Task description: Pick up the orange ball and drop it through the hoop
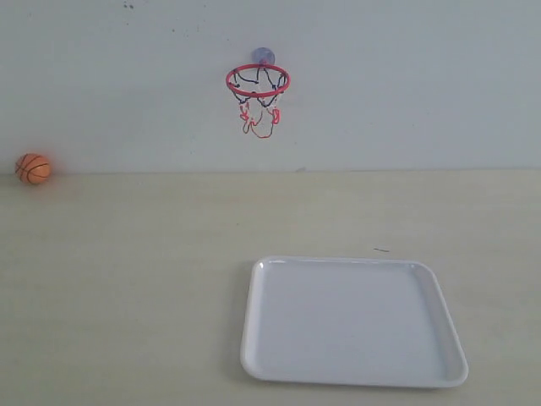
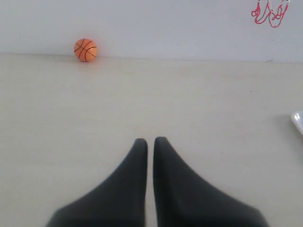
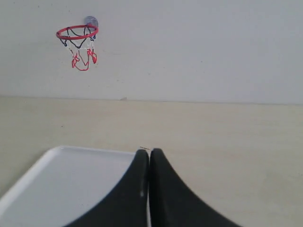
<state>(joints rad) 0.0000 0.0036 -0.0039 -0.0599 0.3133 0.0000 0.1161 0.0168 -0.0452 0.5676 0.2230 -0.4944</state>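
Observation:
The orange ball (image 1: pixel 33 168) rests on the table against the back wall at the far left; the left wrist view shows the ball (image 2: pixel 85 49) far ahead of my left gripper (image 2: pixel 150 141), which is shut with nothing in it. The hoop (image 1: pixel 258 81) hangs on the wall by its suction cup, red ring level, net dangling; the hoop (image 3: pixel 76 33) also shows in the right wrist view. My right gripper (image 3: pixel 149 151) is shut and empty short of the white tray. Neither gripper appears in the exterior view.
A white tray (image 1: pixel 254 338) lies on the table at the front right, below and a little right of the hoop. Its corner (image 2: pixel 298 119) shows in the left wrist view. The wall stands behind the table's far edge.

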